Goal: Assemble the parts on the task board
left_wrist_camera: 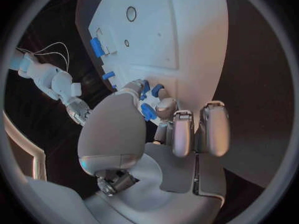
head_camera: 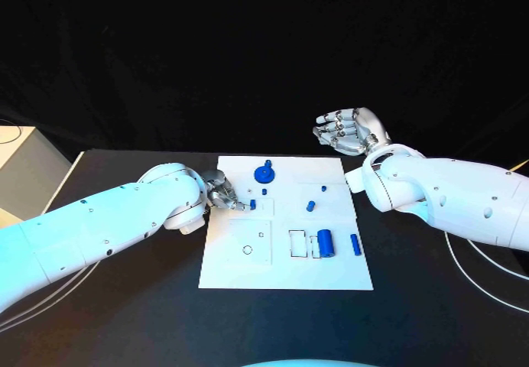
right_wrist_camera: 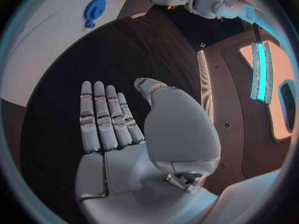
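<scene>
Fingertips (left_wrist_camera: 163, 106) of the left hand (left_wrist_camera: 156, 134) touch a small blue part (left_wrist_camera: 148, 112).

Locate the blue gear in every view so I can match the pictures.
Head view: the blue gear sits near the far edge of the task board.
Left wrist view: I cannot pick it out.
Right wrist view: the gear lies on the board, beyond the open right hand.
Shared landmark: the white task board.
</scene>
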Motion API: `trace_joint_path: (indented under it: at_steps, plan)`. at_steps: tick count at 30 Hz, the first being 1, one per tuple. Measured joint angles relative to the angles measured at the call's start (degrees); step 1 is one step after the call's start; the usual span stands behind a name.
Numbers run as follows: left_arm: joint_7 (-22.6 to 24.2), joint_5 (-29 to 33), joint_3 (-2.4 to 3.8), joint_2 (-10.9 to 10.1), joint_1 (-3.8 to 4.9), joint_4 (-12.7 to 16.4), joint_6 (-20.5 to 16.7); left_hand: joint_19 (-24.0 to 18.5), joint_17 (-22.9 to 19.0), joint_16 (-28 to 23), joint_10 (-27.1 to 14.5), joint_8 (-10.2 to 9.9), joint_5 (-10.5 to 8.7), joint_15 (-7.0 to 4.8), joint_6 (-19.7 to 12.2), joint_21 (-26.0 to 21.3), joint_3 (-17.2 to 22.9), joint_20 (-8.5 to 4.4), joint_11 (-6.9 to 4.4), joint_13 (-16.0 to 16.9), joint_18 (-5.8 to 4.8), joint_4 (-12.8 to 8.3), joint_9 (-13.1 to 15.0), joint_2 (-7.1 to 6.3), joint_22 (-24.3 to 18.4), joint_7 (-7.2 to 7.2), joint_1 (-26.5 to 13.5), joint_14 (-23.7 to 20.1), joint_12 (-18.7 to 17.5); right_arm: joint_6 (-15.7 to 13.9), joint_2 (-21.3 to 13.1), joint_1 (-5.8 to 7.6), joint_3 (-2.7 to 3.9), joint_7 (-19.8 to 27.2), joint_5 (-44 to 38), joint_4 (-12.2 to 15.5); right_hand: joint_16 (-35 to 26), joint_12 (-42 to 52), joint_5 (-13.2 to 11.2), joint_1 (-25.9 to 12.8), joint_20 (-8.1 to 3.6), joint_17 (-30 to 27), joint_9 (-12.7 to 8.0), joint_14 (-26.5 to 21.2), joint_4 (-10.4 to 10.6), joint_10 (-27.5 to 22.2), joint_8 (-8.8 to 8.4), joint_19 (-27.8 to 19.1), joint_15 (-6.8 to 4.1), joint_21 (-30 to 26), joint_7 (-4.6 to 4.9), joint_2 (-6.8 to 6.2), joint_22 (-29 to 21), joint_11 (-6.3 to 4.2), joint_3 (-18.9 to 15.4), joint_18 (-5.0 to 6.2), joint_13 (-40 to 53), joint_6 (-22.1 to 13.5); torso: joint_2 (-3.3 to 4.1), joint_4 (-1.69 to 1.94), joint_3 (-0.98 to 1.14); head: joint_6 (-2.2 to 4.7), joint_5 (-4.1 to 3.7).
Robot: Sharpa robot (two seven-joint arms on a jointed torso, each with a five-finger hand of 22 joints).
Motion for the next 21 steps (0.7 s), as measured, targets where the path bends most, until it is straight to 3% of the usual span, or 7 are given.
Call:
trace_joint_path:
  at_steps: [6, 10, 11, 13, 15, 19, 21]
  plan:
    - [-0.11, -0.01, 0.36, -0.89, -0.18, 0.86, 0.1, 0.0, 0.0, 0.0, -0.72, 0.25, 0.0, 0.32, -0.76, 0.0, -1.03, 0.0, 0.1, -0.76, 0.0, 0.0, -0.02, 1.21, 0.0, 0.27, 1.2, -0.07, -0.37, 0.0, -0.16, -0.08, 0.0, 0.01, 0.02, 0.1, 0.0, 0.0, 0.0, 0.0, 0.0, 0.0, 0.0, 0.0, 0.0, -0.21, 0.0, 0.0, 0.0, 0.0, 0.0, 0.0, 0.0, 0.21, 0.0, 0.0, 0.0, 0.0, 0.0, 0.07, 0.01, 0.01, -0.07]
    - [-0.15, -0.01, 0.8, -1.76, -0.24, 1.88, 0.42, -0.16, 0.0, 0.0, -1.65, 0.55, 0.0, 0.4, -1.36, -0.22, -1.19, 0.17, 0.19, -1.96, 0.0, -0.16, -0.15, 1.24, 0.0, 0.42, 2.93, 0.01, -1.22, 0.0, -0.26, -0.12, 0.0, 0.02, 0.03, 0.11, 0.0, 0.0, 0.0, 0.0, 0.0, 0.0, 0.0, 0.0, 0.0, -0.21, 0.0, 0.0, 0.0, 0.0, 0.0, 0.0, 0.0, 0.21, 0.0, 0.0, 0.0, 0.0, -0.02, 0.09, 0.02, -0.04, -0.07]
    - [-0.12, 0.0, 0.96, -1.98, -0.24, 2.15, 0.59, -0.33, 0.0, 0.0, -2.42, 0.6, 0.0, 0.4, -1.86, -0.43, -1.19, 0.33, 0.3, -3.04, 0.0, -0.16, -0.23, 1.41, 0.0, 0.44, 4.11, 0.01, -1.99, 0.0, -0.28, -0.13, 0.0, 0.02, 0.03, 0.11, 0.0, 0.0, 0.0, 0.0, 0.0, 0.0, 0.0, 0.0, 0.0, -0.21, 0.0, 0.0, 0.0, 0.0, 0.0, 0.0, 0.0, 0.21, 0.0, 0.0, 0.0, 0.0, -0.03, 0.08, 0.02, -0.04, -0.07]
    - [0.03, 0.04, 1.31, -2.43, -0.24, 2.67, 0.96, -2.7, 0.0, -1.82, -9.42, 0.61, 0.0, 1.32, -4.72, -2.68, 1.1, 0.78, 1.02, -12.23, 0.0, -0.11, -0.6, 1.32, -2.81, 1.34, 9.37, -0.02, -8.97, 0.0, -0.3, -0.15, 0.0, 0.02, 0.04, 0.11, 0.0, 0.0, 0.14, 0.0, 0.0, -0.09, 0.01, 0.0, 0.0, -0.21, 0.0, 0.0, 0.0, 0.0, 0.0, 0.0, -0.04, 0.21, 0.0, 0.0, 0.0, 0.0, -0.03, 0.06, 0.05, -0.04, -0.07]
    - [0.28, 0.06, 1.79, -3.03, -0.26, 3.36, 1.4, -4.47, 0.0, -3.24, -13.48, 0.61, 0.0, 2.17, -7.31, -4.67, 3.38, 1.58, 1.98, -17.27, 0.92, -0.08, -1.27, 0.35, -5.52, 2.34, 12.47, -0.05, -13.07, 0.0, -0.35, -0.17, 0.0, 0.03, 0.04, 0.11, 0.0, 0.0, 0.24, 0.0, 0.0, -0.11, 0.01, 0.0, 0.0, -0.21, 0.0, 0.0, 0.0, 0.0, 0.0, 0.0, -0.06, 0.21, 0.0, 0.0, 0.0, 0.0, -0.03, 0.04, 0.07, -0.02, -0.1]
    - [1.07, 0.04, 2.83, -4.15, -0.29, 4.71, 1.72, -6.15, 0.0, -4.54, -16.38, 1.77, -0.67, 3.45, -13.15, -6.85, 5.73, 2.87, 3.47, -18.76, 0.94, -0.24, -1.72, -1.28, -8.34, 3.87, 14.82, 0.01, -13.84, 0.0, -0.49, -0.21, 0.0, 0.03, 0.05, 0.12, 0.0, 0.0, 0.24, 0.0, 0.0, -0.17, 0.01, 0.0, 0.0, -0.21, 0.0, 0.0, 0.0, 0.0, 0.0, 0.0, -0.06, 0.21, 0.0, 0.0, 0.0, 0.0, -0.03, 0.05, 0.09, 0.03, -0.16]
    - [1.91, 0.02, 3.2, -4.59, -0.29, 5.32, 1.61, -6.7, 0.0, -4.99, -17.46, 2.65, -0.67, 3.76, -15.62, -7.58, 6.04, 3.29, 3.91, -18.94, 1.79, -0.23, -1.72, -1.74, -9.31, 4.34, 15.27, -0.1, -13.76, 0.0, -0.55, -0.23, 0.0, 0.03, 0.06, 0.14, 0.0, 0.0, 0.24, 0.0, 0.0, -0.17, -0.03, 0.0, 0.0, -0.21, 0.0, 0.0, 0.0, 0.0, 0.0, 0.0, -0.06, 0.21, 0.0, 0.0, 0.01, 0.0, -0.05, 0.06, 0.09, 0.13, -0.17]
